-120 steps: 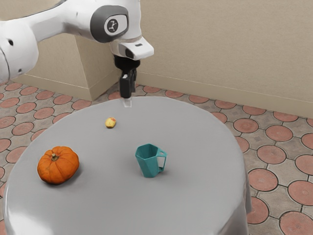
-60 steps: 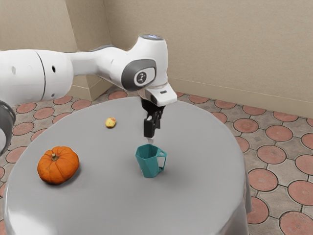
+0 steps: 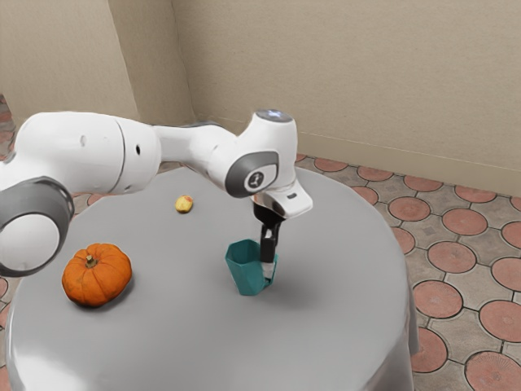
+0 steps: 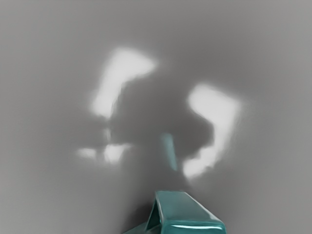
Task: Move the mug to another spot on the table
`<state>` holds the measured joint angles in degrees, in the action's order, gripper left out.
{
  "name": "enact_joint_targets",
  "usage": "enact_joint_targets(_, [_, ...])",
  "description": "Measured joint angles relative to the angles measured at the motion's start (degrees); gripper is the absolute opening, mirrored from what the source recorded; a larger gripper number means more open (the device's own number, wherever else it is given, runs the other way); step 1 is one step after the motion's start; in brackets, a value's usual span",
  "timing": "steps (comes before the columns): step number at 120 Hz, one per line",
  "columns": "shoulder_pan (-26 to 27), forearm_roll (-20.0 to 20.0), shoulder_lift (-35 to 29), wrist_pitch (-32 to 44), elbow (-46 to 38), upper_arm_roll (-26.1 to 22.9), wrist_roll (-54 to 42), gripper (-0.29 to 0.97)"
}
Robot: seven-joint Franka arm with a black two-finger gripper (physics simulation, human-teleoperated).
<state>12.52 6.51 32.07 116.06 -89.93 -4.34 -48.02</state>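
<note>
A teal angular mug (image 3: 247, 269) stands upright near the middle of the round grey table (image 3: 342, 326), its handle toward the exterior view's right. My black gripper (image 3: 266, 265) points straight down and has come to the mug's rim on the handle side, its fingertips level with the upper wall. The gripper looks open, and the mug stands on the table, not lifted. In the wrist view the teal handle (image 4: 187, 214) shows sharply at the bottom edge, with the hand's shadow on the grey tabletop (image 4: 48, 73).
An orange pumpkin (image 3: 97, 274) sits at the exterior view's left on the table. A small yellow-red fruit (image 3: 185, 204) lies farther back. The table's round edge drops to a tiled floor (image 3: 464, 220), and walls stand behind.
My arm swung from the table's far edge to above the mug, then came down until the gripper reached the mug's handle-side rim. The mug, pumpkin and fruit have not moved.
</note>
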Motion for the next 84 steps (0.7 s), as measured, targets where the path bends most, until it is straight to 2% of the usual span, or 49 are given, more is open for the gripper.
enact_joint_targets(37, [1.09, -1.43, 1.24, 2.08, -1.68, 0.01, 3.72, 0.68])
enact_joint_targets(75, [1.2, 2.73, 1.46, 2.52, -2.2, -0.05, 1.93, 0.68])
enact_joint_targets(84, [1.4, 2.9, 1.73, 2.57, -2.2, -0.05, 1.61, 0.61])
